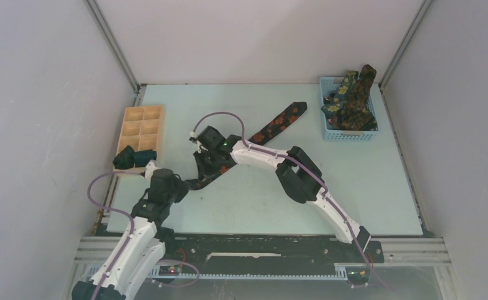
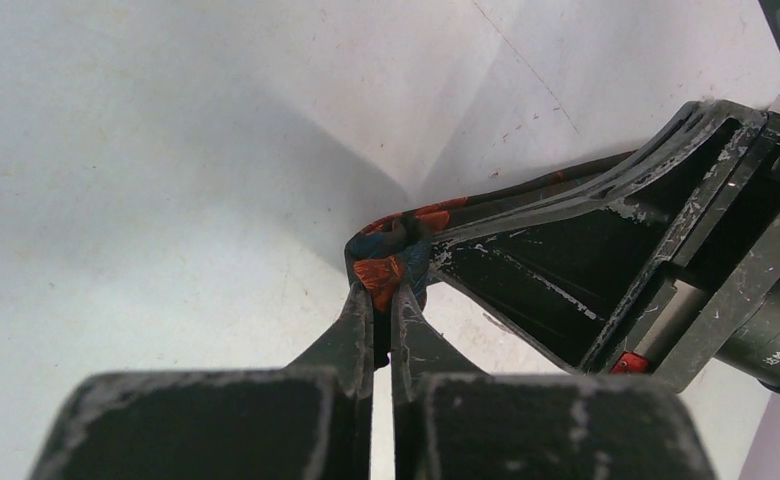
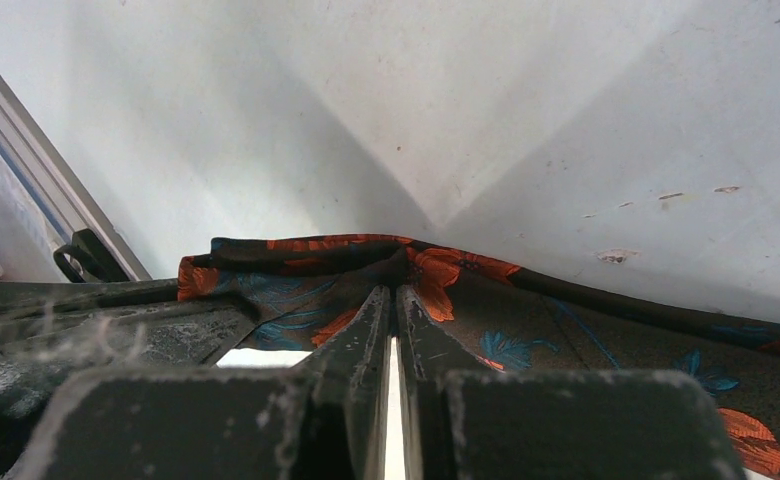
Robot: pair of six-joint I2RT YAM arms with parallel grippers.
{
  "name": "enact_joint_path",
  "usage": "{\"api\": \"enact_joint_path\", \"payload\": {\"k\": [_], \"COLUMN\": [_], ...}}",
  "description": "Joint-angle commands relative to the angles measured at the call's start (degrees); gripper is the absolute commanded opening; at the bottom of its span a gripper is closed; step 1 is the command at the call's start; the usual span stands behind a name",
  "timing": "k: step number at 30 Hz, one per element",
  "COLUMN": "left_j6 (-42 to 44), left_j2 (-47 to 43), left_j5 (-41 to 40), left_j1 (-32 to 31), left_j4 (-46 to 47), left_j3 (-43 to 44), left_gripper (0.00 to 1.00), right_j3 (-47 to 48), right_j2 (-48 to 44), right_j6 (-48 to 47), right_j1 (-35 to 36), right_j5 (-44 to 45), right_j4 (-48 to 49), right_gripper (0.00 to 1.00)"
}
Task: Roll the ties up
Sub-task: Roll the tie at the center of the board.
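A black tie with red-orange flowers (image 1: 279, 122) lies diagonally across the table, its wide end at the far right. My left gripper (image 1: 185, 185) is shut on its folded narrow end, seen as an orange and black bunch (image 2: 381, 268) between my fingertips (image 2: 386, 290). My right gripper (image 1: 207, 169) (image 3: 396, 293) is shut on a pinch of the same tie (image 3: 566, 320) a little farther along, right beside the left gripper. Several dark green ties with yellow flowers (image 1: 351, 103) are piled in the blue basket. Two rolled dark green ties (image 1: 134, 157) sit at the tray's near end.
The blue mesh basket (image 1: 326, 131) stands at the far right. The pale wooden compartment tray (image 1: 142, 122) lies at the left edge. White walls enclose the table on three sides. The right gripper's body (image 2: 666, 230) fills the right of the left wrist view.
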Motion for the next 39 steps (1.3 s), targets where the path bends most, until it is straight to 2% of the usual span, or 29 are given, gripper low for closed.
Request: {"api": "enact_joint_path", "payload": {"k": [1,23,39], "left_j6": [0.5,0.9,2.8], "left_j2": [-0.5,-0.2,10.1], "left_j5": [1.4,3.7,7.0], "left_j1": [0.6,0.6,0.6], "left_j4": [0.6,-1.5,4.4], "left_j3": [2.6,5.4,5.5], "left_gripper": [0.0,0.0,0.0], "right_j3": [3.4,6.4,0.7], "right_j2": [0.8,3.3,1.4], "right_j6": [0.1,3.9,5.1], "right_j1": [1.2,3.8,2.0], "right_j5": [-1.0,-6.6,-7.8], "right_j4": [0.6,4.4,8.3], "right_gripper": [0.08,0.07,0.06]}}
